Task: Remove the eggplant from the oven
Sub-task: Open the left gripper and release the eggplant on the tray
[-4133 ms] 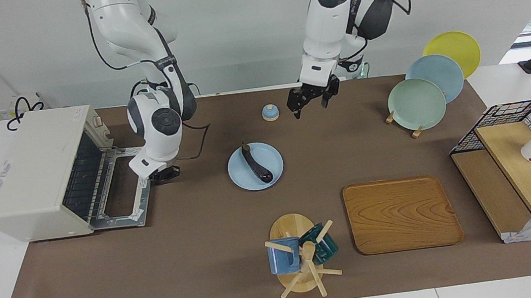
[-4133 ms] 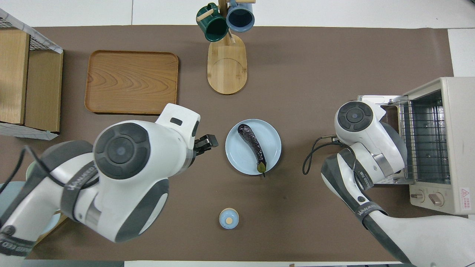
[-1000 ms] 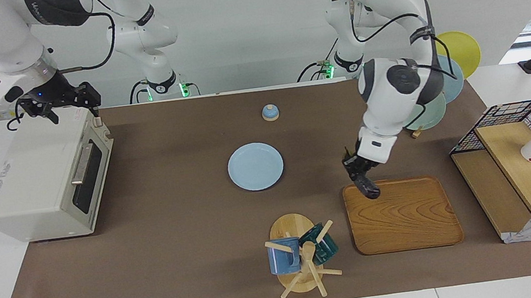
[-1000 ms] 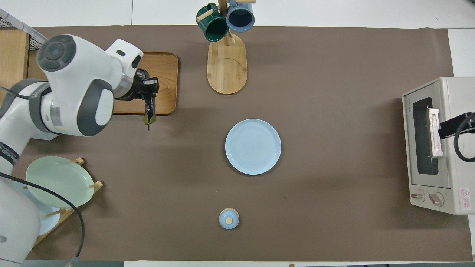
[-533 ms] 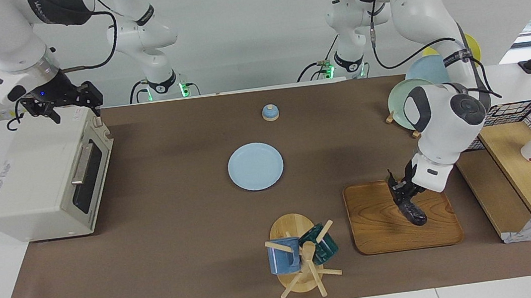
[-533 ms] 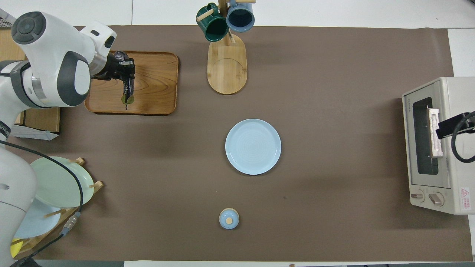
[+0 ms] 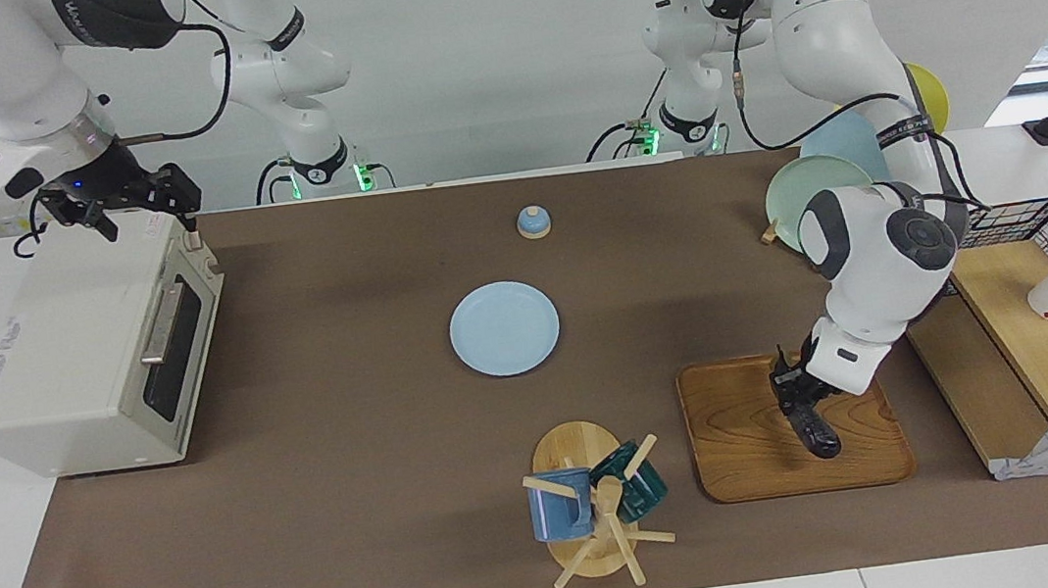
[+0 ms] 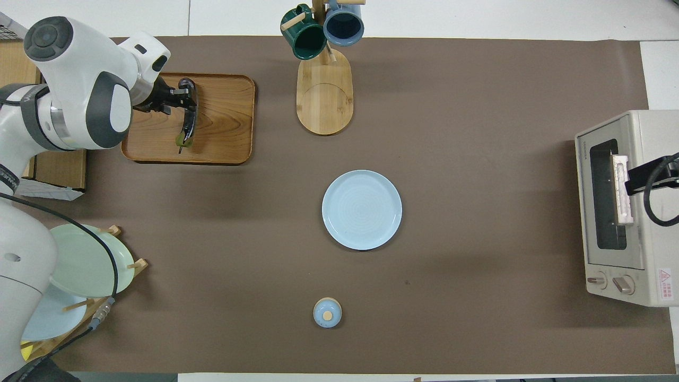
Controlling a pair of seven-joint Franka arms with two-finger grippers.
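Tabletop — left gripper [image 7: 794,388] lowers eggplant [image 7: 813,427] onto tray [image 7: 749,446].

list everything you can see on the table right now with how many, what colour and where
eggplant: 1, dark purple, on the wooden tray, held by the left gripper
oven: 1, off-white, door closed, right arm's end
plate: 1, light blue, mid-table
small lid: 1, blue, nearer the robots than the plate
mug tree: 1, wooden, with a blue and a green mug
plate rack: green, blue, yellow plates, left arm's end
left gripper: over the tray
right gripper: over the oven
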